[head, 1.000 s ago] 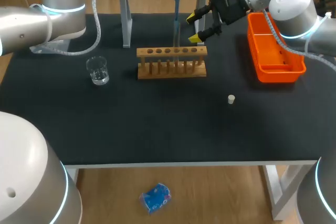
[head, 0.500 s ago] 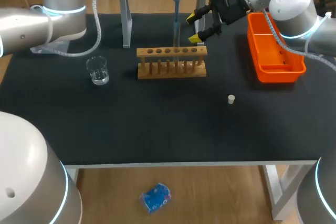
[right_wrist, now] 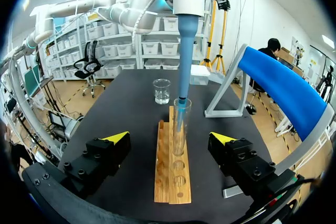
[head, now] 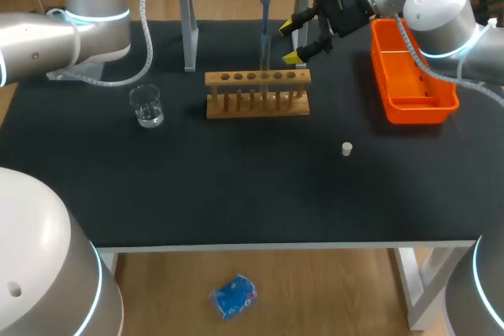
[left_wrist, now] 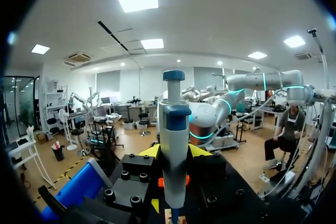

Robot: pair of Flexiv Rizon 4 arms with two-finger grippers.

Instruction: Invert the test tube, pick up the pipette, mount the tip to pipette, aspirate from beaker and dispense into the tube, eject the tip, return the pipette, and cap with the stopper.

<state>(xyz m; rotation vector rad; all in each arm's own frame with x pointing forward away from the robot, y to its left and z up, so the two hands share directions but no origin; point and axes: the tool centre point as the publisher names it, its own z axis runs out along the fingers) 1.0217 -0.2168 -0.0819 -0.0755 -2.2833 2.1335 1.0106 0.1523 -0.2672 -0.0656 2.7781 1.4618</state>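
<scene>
The black worktop (head: pixel 236 186) carries an orange bin (head: pixel 417 112) beside the right arm. A wooden rack (right_wrist: pixel 170 177) lies just ahead of the right gripper (right_wrist: pixel 170 139), whose fingers stand wide apart and hold nothing. The left gripper (left_wrist: pixel 174 153) is clamped on the pipette (left_wrist: pixel 174 124), which hangs below it. The pipette's tip sits in the mouth of the test tube (right_wrist: pixel 180 129), which stands upright in the rack. The beaker (right_wrist: pixel 161 91) stands to the left of the rack. The white stopper (head: pixel 346 148) lies well apart from both grippers.
</scene>
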